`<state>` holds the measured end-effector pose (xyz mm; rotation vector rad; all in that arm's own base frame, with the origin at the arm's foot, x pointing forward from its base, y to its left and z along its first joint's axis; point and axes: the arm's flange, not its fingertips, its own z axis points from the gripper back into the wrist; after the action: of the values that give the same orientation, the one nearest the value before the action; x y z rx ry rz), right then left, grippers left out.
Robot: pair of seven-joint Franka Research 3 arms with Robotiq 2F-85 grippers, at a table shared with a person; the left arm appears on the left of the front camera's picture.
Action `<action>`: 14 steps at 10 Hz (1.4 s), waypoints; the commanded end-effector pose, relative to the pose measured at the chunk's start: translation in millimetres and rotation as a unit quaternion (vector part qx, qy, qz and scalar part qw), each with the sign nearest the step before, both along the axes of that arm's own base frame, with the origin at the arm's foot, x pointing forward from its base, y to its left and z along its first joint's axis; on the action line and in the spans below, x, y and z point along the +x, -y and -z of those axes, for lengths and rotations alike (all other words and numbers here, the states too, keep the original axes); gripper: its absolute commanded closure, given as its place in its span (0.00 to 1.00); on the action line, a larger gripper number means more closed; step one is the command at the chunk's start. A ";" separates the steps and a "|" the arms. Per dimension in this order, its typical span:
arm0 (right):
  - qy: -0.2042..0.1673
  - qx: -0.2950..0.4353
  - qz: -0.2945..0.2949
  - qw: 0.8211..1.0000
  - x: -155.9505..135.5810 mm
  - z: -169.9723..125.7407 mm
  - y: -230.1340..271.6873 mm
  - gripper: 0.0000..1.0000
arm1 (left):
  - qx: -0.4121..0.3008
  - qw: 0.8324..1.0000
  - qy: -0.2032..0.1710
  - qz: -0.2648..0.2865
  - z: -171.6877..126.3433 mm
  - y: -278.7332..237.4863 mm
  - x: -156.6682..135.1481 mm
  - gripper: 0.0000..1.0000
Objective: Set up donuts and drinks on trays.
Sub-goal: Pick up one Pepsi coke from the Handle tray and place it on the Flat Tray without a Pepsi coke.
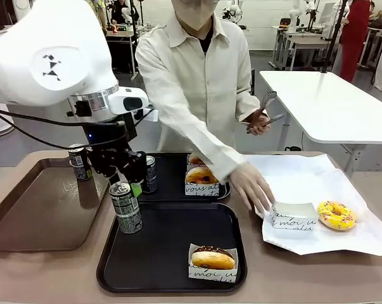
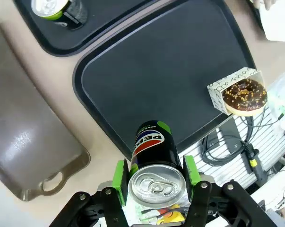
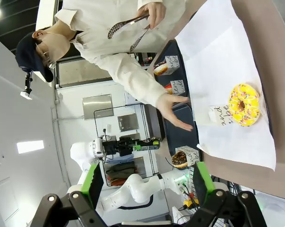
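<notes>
My left gripper (image 2: 154, 177) is clamped on a can (image 2: 154, 158), green pads on opposite sides just under the silver top. In the front view the can (image 1: 125, 207) is upright at the near tray (image 1: 171, 250)'s left rim; can't tell if its base touches yet. Feels like a stiff, light-ish load w/ slick metal walls, thin enough to dent, so grip stays moderate and high, kept vertical. A choc-iced donut (image 1: 212, 256) in its paper sleeve sits at that tray's near right corner: soft, icing smears, so I'd take it by the sleeve sides, not the top. Far tray (image 1: 171, 174) has another can (image 1: 150, 174) plus sleeved donuts (image 1: 201, 176). One more can (image 1: 80, 162) is at the brown tray (image 1: 38, 209)'s far edge. Yellow donut (image 1: 336, 215) lies on the white paper (image 1: 305, 174), counter's right side, beside the person's hand (image 1: 253, 187). My right gripper (image 3: 147, 182) is wide open, holding nothing.
</notes>
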<state>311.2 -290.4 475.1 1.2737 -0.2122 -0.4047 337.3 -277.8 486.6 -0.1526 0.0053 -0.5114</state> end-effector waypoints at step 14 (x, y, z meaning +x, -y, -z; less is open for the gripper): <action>0.007 0.007 0.001 1.000 0.2 -0.9 0.3 0.00 | 0.040 0.995 -0.076 0.043 -34.9 -128.3 -17.1 0.42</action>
<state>311.2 -290.5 474.9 1.2738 -0.2119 -0.4051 320.9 -149.1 517.7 -0.1111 0.1744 -0.5801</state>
